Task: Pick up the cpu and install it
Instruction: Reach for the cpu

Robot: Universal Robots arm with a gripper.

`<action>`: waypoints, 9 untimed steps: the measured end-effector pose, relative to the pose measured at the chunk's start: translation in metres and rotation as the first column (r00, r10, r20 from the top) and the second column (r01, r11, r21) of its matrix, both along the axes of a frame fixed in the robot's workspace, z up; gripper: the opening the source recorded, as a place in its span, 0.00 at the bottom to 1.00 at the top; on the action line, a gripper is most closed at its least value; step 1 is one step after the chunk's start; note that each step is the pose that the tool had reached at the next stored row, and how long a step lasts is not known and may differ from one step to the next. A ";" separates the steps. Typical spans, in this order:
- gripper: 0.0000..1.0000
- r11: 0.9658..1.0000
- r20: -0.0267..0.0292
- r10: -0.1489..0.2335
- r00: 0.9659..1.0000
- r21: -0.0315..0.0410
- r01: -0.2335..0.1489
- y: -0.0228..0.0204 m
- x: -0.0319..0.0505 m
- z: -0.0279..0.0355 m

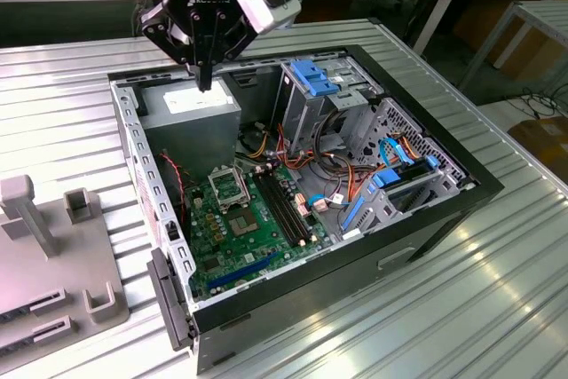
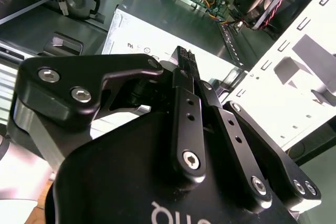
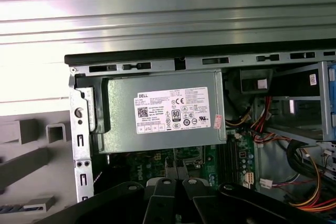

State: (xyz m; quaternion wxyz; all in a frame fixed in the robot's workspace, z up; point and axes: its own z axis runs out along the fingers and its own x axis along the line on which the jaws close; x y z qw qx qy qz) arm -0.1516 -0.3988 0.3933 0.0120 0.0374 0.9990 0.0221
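Observation:
My gripper [image 1: 205, 84] hangs over the silver power supply [image 1: 197, 108] at the back corner of the open computer case [image 1: 479, 191]. Its two black fingers point straight down, pressed together, with nothing visible between them. Both wrist views show the gripper [image 2: 185, 57] [image 3: 176, 182] with its fingers side by side over the power supply [image 3: 163, 111]. The cpu is out of view. On the green motherboard [image 1: 222, 241], the square metal socket frame [image 1: 229, 186] lies well below and in front of the gripper. A small dark die [image 1: 241, 219] sits just past it.
Drive cages with blue latches [image 1: 315, 77] and bundles of coloured cables [image 1: 346, 161] fill the exterior view's right half of the case. A grey fixture [image 1: 53, 255] with upright posts stands on the ribbed metal table outside the case, at the exterior view's left.

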 end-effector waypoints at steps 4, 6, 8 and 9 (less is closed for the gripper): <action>0.11 1.000 0.000 0.000 1.000 0.000 0.000 0.0000 -0.0013 0.0000; 0.11 1.000 0.000 0.000 1.000 0.000 0.000 0.0000 -0.0019 0.0000; 0.11 1.000 0.000 0.000 1.000 0.000 0.000 0.0000 -0.0025 0.0000; 0.11 1.000 0.000 0.000 1.000 0.000 0.000 0.0000 -0.0027 0.0000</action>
